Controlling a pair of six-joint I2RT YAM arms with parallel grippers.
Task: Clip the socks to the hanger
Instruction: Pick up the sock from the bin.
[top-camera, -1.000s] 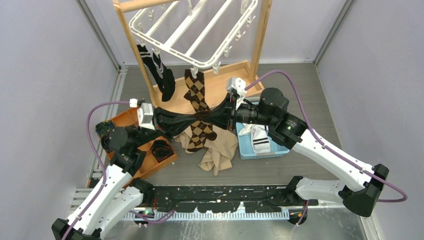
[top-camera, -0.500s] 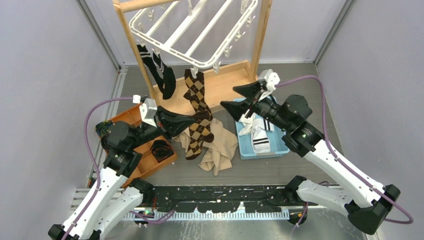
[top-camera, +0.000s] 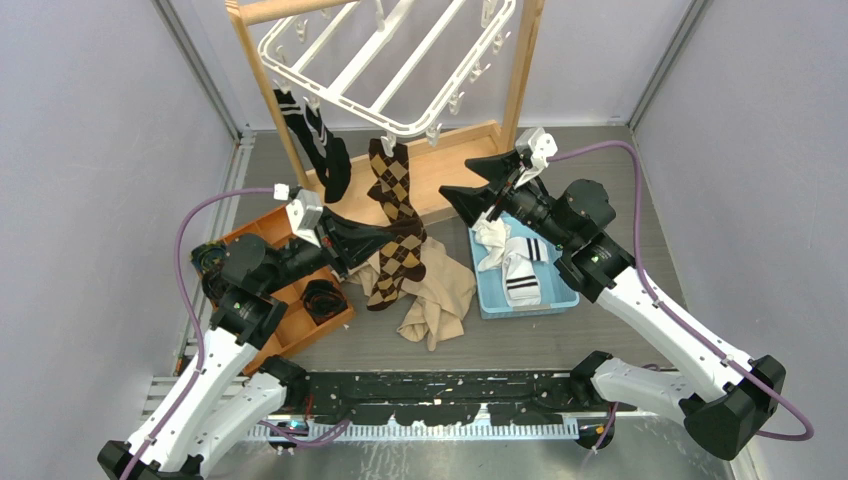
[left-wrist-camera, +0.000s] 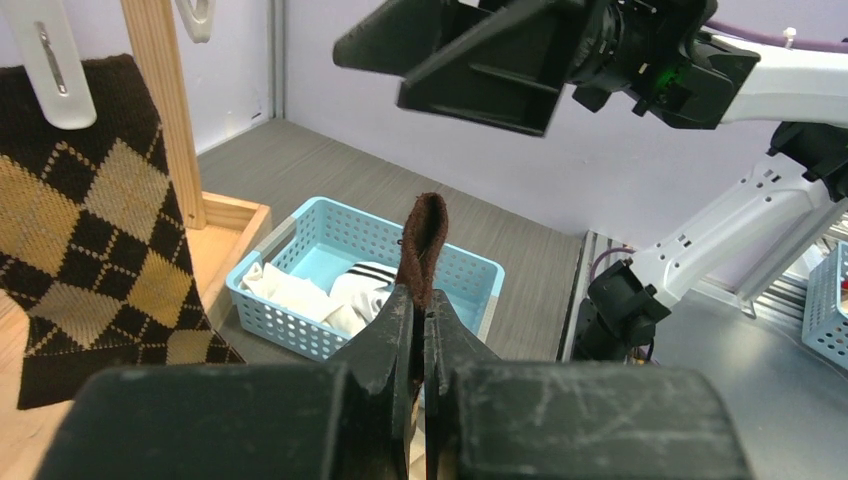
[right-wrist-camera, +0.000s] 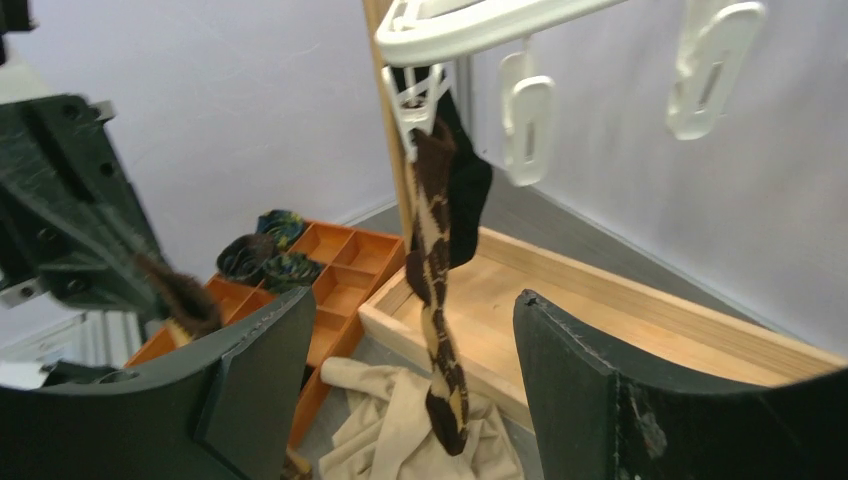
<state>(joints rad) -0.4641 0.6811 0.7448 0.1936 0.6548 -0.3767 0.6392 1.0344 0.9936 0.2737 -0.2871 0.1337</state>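
Left pincer (left-wrist-camera: 420, 305), I see, pinches 1 brown argyle sock (left-wrist-camera: 424, 235) by its cuff; right pincer (top-camera: 462, 180) hangs spread wide below the hanger (right-wrist-camera: 470, 22).

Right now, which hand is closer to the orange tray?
Left. The left hand is right beside the orange tray, pinching an argyle sock; the right hand is farther off, by the blue basket.

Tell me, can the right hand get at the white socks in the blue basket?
Probably yes. The right hand is open and empty near the far end of the basket, and the white socks lie uncovered on top with nothing in between.
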